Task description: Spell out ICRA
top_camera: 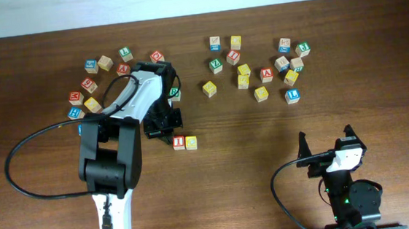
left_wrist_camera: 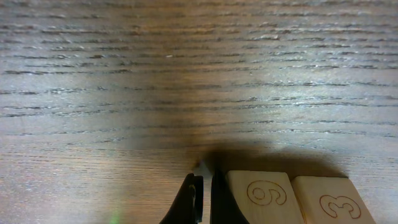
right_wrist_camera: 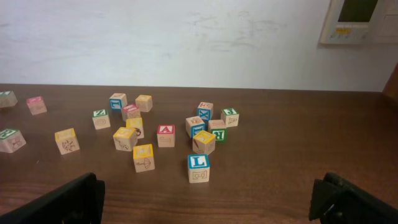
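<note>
The red-faced I cube [top_camera: 179, 142] and the yellow-faced C cube [top_camera: 191, 142] stand side by side at mid-table. In the left wrist view their near sides show an engraved 6 [left_wrist_camera: 264, 196] and 3 [left_wrist_camera: 333, 204]. My left gripper [top_camera: 166, 134] [left_wrist_camera: 203, 186] is shut and holds nothing, low over the table and close against the I cube's left side. A red A cube [top_camera: 266, 74] [right_wrist_camera: 165, 132] sits in the right cluster. Near it is a green face reading like R [right_wrist_camera: 217, 134]. My right gripper [top_camera: 327, 140] stands open and empty near the front right.
Several other letter cubes lie in a left cluster [top_camera: 89, 85] behind my left arm and a right cluster [top_camera: 293, 95] around a blue L cube [right_wrist_camera: 198, 163]. A green cube [top_camera: 175, 93] is half hidden by the left arm. A white wall borders the far table edge.
</note>
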Robot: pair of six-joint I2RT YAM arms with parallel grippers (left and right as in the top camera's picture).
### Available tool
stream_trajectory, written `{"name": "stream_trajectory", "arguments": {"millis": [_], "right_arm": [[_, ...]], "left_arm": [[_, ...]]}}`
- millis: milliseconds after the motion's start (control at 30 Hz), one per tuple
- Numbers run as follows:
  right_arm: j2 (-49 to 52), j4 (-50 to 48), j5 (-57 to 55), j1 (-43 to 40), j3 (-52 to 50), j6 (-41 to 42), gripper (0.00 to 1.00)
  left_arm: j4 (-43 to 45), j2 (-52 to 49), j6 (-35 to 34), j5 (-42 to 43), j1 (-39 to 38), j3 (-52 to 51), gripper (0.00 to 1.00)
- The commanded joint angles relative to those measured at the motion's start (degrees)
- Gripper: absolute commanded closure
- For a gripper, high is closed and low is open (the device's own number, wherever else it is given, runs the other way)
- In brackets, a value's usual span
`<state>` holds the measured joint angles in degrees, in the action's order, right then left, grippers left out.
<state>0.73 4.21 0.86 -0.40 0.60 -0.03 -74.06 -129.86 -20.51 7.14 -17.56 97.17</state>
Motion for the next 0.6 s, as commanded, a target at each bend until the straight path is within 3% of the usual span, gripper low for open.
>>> {"name": "stream_trajectory", "arguments": {"millis": [0, 567], "right_arm": [[-0.3, 0.3, -0.5, -0.4, -0.3, -0.1, 0.02], [-0.3, 0.3, -0.5, -0.4, -0.3, -0.1, 0.02]], "left_arm": [[0.4, -0.5, 0.9, 0.6, 0.1, -0.4, 1.00], [-1.6, -0.5, 0.9, 0.9, 0.1, -0.4, 1.00]]}}
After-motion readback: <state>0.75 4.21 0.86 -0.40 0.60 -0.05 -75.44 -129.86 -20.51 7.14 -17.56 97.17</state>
